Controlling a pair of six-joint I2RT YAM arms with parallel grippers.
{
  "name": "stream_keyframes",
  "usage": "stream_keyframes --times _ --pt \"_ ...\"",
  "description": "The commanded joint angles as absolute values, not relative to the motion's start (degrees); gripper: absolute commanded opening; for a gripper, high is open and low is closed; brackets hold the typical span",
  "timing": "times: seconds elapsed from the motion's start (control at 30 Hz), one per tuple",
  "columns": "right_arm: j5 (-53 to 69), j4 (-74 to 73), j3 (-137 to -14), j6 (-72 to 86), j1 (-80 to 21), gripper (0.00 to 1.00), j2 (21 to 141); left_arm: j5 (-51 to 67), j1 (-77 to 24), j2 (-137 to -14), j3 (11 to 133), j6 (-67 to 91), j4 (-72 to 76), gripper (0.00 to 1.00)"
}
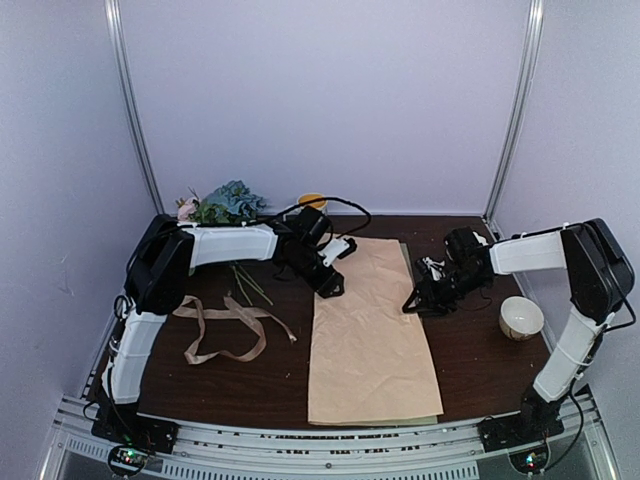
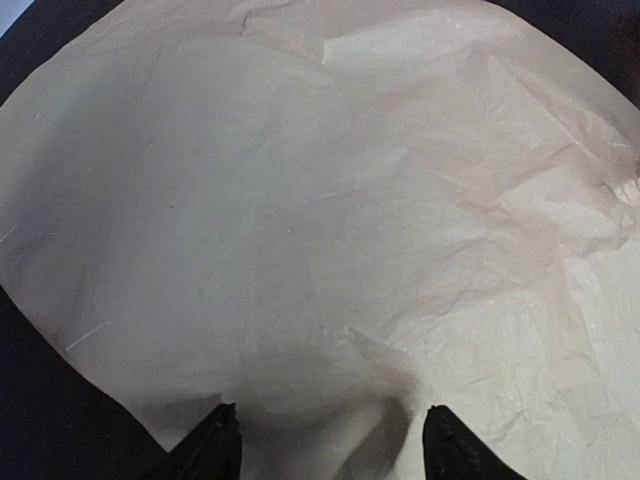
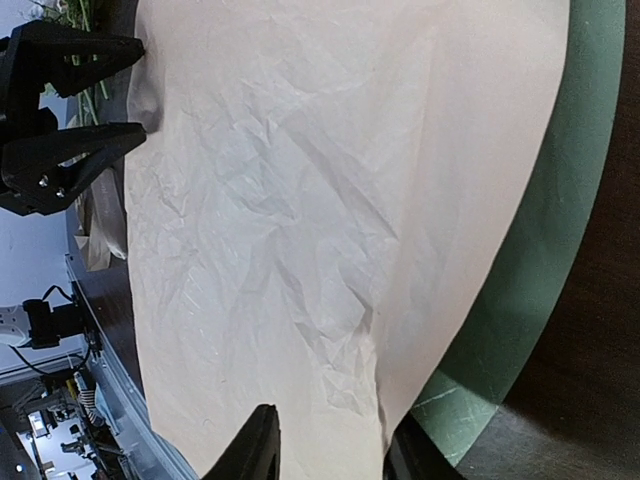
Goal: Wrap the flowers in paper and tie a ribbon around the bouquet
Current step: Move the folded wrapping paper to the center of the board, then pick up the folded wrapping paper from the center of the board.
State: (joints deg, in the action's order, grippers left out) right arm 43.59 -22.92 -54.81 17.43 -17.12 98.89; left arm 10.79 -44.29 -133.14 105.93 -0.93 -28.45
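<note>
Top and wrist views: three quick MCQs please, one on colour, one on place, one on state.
1. The lower sheet under the peach-tan paper is: A green, B blue, C white.
2. The flowers lie: A on the peach-tan paper, B at the table's far-left edge, C at its near-right corner.
3. The left gripper is: A shut on the paper, B open, C shut on the flowers.
Answers: 1 A, a green strip shows beside the peach edge; 2 B, the blooms sit far back on the left; 3 B, its fingertips stand apart above the paper.
</note>
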Motion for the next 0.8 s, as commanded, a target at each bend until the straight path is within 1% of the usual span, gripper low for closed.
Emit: stream_keyframes --times 0.0,0.13,0.17,0.2,0.23,0.33,0.4,0.5,0.63,0.77 --pt "43.71 -18.14 -53.98 20.89 -18.74 0.31 98.98 11.71 -44.04 -134.40 107.84 -0.18 -28.37 0.65" --pt "43.22 -16.67 -54.24 22.36 -20.04 0.17 98.92 12.84 -44.04 -134.39 107.83 -0.59 -28.29 0.64" --pt "42.60 -16.78 -54.42 22.59 -20.24 0.12 99.00 13.05 -44.03 -134.54 107.84 -0.66 -28.24 0.64" --pt "41.94 -16.85 -54.65 22.71 -20.37 0.02 99.11 13.28 -44.03 -134.45 107.80 -0.76 -28.27 0.64" --pt "41.29 -16.75 -54.67 23.08 -20.41 0.00 99.02 13.33 -44.06 -134.21 107.65 -0.85 -28.25 0.63" --pt "40.62 -14.51 -53.75 26.12 -20.60 0.00 97.32 12.56 -43.95 -129.93 102.53 -1.76 -23.73 0.61" --pt "40.44 -12.68 -52.99 29.26 -20.96 0.00 94.68 11.88 -43.99 -124.13 96.42 -1.92 -17.61 0.61" --pt "38.42 -10.66 -52.94 33.65 -23.03 0.00 88.44 13.65 -44.52 -114.97 89.88 -4.19 -13.34 0.62" --pt "32.62 -6.97 -52.58 41.35 -26.63 0.00 80.19 15.48 -48.15 -102.83 80.07 -12.52 -9.16 0.70" --pt "24.36 -3.72 -51.52 47.16 -29.92 0.00 74.61 14.40 -52.11 -96.42 76.75 -13.02 -9.81 0.79"
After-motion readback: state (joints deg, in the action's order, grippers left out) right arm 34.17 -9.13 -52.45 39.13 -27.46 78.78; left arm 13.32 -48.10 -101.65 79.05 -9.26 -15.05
